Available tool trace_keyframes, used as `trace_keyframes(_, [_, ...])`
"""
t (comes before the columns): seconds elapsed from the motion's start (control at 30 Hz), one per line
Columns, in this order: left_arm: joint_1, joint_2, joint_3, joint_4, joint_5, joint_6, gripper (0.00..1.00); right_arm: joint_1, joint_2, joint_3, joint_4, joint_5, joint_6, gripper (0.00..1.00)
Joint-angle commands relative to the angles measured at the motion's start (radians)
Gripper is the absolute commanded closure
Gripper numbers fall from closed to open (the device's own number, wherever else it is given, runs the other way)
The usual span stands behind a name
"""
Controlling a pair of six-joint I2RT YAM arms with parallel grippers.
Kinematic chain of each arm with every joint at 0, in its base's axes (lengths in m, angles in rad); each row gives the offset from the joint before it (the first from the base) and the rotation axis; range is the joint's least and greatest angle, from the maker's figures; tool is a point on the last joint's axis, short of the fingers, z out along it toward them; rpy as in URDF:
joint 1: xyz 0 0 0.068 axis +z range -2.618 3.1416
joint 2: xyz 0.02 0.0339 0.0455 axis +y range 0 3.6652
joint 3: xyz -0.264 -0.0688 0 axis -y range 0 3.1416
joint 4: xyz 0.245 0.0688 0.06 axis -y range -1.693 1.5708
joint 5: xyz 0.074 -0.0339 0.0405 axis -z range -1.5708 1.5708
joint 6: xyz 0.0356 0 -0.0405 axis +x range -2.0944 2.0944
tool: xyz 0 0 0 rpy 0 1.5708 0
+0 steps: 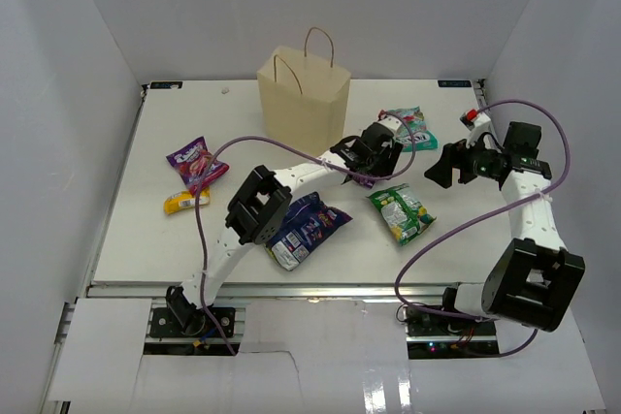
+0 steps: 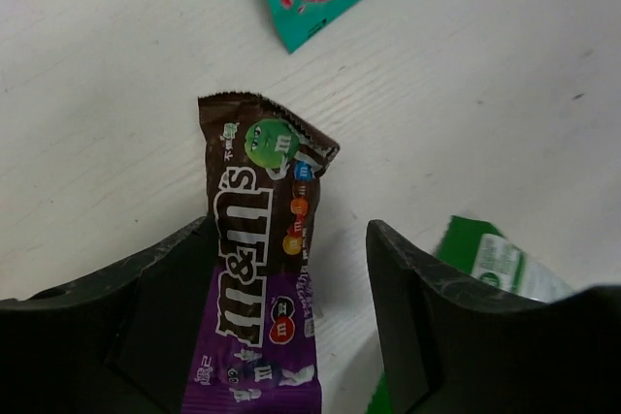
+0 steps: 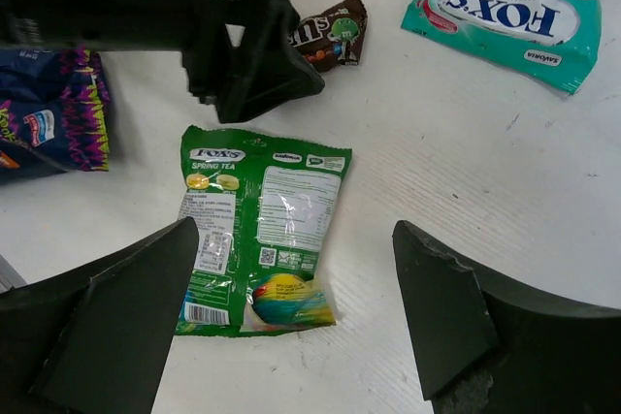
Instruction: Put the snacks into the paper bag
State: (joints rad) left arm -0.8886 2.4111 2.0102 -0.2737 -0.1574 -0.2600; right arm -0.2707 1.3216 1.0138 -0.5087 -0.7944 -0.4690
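While the left gripper point(image 2: 289, 232) sits open around the brown candy pack point(image 2: 254, 167) lying flat on the table point(image 2: 116, 94), the right gripper point(image 3: 296, 230) hangs wide open and empty near the green bag point(image 3: 267, 191).

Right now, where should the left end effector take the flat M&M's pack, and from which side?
Probably best: take the M&M's pack across its narrow width, near mid-length, coming in at a slant from the left. It lies flat on the table, long and slim, so the fingers can close on its two long edges. The open left end effector straddles it.
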Motion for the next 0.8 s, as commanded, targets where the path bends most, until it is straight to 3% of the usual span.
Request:
trace_keyframes(0.0, [-0.001, 0.028, 0.084, -0.108, -0.044, 0.067, 0.27, -0.021, -0.068, -0.006, 0.004, -0.088, -0.048, 0.13])
trace_keyframes(0.13, [-0.001, 0.059, 0.073, -0.111, -0.071, 0.073, 0.32, -0.027, -0.059, -0.012, 0.006, -0.111, -0.033, 0.13])
trace_keyframes(0.23, [-0.003, 0.051, 0.053, -0.113, -0.071, 0.067, 0.45, -0.027, -0.052, -0.012, 0.006, -0.121, -0.031, 0.13])
trace_keyframes(0.37, [-0.004, -0.006, 0.016, -0.108, -0.053, 0.048, 0.72, -0.027, -0.044, -0.011, 0.004, -0.121, -0.031, 0.13])
trace_keyframes(0.43, [-0.004, -0.085, -0.007, -0.095, -0.044, 0.033, 0.80, -0.027, -0.047, -0.012, 0.004, -0.118, -0.036, 0.13])
trace_keyframes(0.6, [0.002, -0.320, -0.063, -0.033, -0.022, 0.027, 0.85, -0.027, -0.053, -0.020, 0.002, -0.108, -0.046, 0.13])
trace_keyframes(0.77, [0.083, -0.555, -0.136, 0.031, -0.048, -0.044, 0.86, -0.027, -0.050, -0.032, 0.007, -0.106, -0.046, 0.13])
